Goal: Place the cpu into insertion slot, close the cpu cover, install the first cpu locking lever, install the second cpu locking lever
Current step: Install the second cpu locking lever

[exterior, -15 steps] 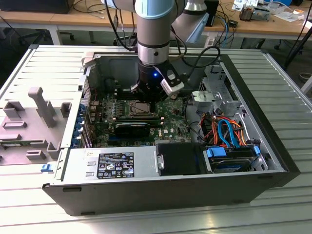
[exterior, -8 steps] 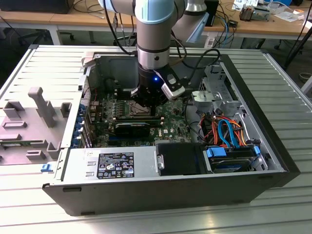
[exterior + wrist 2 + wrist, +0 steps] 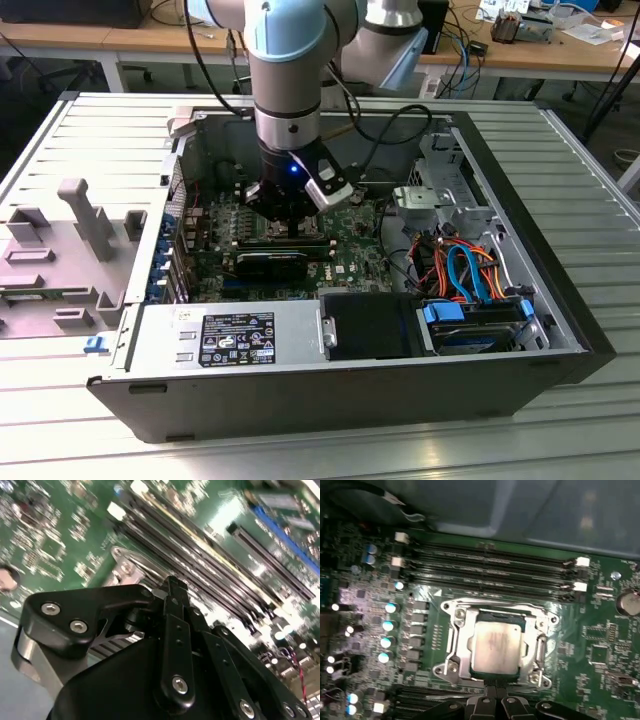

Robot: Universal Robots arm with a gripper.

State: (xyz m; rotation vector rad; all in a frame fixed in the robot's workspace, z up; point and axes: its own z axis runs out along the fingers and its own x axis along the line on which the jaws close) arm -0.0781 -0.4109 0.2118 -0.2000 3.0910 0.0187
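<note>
In the first wrist view the cpu (image 3: 497, 647) lies flat in the insertion slot (image 3: 540, 680), its dull silver top facing up. The thin silver cpu cover (image 3: 461, 645) frames it and looks lowered around the chip. A thin metal lever (image 3: 541, 652) runs along one side of the socket; I cannot tell whether it is latched. My gripper (image 3: 495, 701) hovers just beside the socket's edge, its black fingers (image 3: 172, 592) pressed together with nothing between them. In the exterior view the gripper (image 3: 290, 228) hangs low over the motherboard in the middle of the open case.
Long black memory slots (image 3: 490, 565) run right behind the socket. A long black card (image 3: 270, 265) lies just in front of the gripper. The power supply box (image 3: 230, 338), the drive bay with blue and orange cables (image 3: 470, 275) and the case walls (image 3: 520, 230) hem the board in.
</note>
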